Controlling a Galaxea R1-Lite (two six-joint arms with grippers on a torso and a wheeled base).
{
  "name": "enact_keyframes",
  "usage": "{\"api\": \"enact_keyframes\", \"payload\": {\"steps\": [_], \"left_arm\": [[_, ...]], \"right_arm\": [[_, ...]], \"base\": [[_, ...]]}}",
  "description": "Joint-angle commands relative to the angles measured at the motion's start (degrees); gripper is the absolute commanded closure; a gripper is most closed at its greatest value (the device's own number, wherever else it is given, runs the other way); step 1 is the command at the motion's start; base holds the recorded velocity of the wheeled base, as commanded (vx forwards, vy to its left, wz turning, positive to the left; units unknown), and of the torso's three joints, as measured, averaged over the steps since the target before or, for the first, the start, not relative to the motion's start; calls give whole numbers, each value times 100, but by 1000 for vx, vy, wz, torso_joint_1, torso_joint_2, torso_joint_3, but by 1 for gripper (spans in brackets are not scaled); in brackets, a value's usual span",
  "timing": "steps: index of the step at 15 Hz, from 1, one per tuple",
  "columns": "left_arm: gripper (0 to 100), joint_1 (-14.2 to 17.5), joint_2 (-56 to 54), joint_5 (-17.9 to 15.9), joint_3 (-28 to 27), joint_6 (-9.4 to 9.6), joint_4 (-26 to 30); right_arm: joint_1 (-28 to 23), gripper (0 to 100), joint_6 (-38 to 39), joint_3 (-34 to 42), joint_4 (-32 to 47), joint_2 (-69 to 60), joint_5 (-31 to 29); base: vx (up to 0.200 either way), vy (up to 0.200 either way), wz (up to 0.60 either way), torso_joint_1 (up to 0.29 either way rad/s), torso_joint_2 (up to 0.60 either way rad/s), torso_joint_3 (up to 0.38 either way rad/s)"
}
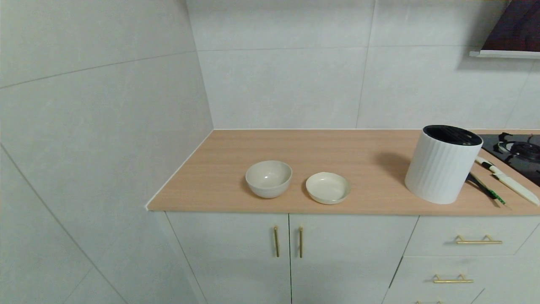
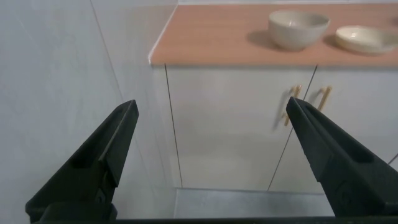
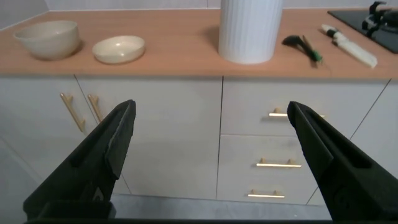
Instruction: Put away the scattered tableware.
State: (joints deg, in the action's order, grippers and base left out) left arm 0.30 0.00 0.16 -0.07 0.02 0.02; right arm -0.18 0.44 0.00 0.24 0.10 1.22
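Bowl [image 1: 268, 178] upright on the table [image 1: 371, 152], near the front edge, left of centre. Shallow dish [image 1: 328, 187] just beside it on the right, not touching. Both empty.

Far right: white ribbed holder [image 1: 443, 164] upright. Right of it, a knife [image 1: 508, 180] and a black utensil [image 1: 485, 188] lie flat, long axes running far-left to near-right, oblique to the front edge. Hob [image 1: 519, 154] at the far right corner.

Left end effector [image 2: 211, 104]: fingers spread wide, gripping nothing, held below table level in front of the cabinet doors [image 2: 249, 124]. Right end effector [image 3: 210, 106]: likewise spread and empty, low, facing the drawers [image 3: 280, 130].

Judgement: all tableware lies above and beyond both end effectors, so either arm must rise before reaching in. Left arm is nearer the bowl and dish; right arm is nearer the holder, knife and utensil. Nothing picked up yet
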Motion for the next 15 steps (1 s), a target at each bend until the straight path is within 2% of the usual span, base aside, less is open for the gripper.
{"api": "enact_keyframes", "payload": {"steps": [1, 15], "left_arm": [[0, 5, 9, 2, 7, -2, 6], [0, 5, 9, 2, 7, -2, 6]], "right_arm": [[1, 0, 0, 0, 2, -1, 1], [1, 0, 0, 0, 2, -1, 1]], "base": [[0, 0, 0, -246, 554, 305], [0, 0, 0, -220, 520, 296]]}}
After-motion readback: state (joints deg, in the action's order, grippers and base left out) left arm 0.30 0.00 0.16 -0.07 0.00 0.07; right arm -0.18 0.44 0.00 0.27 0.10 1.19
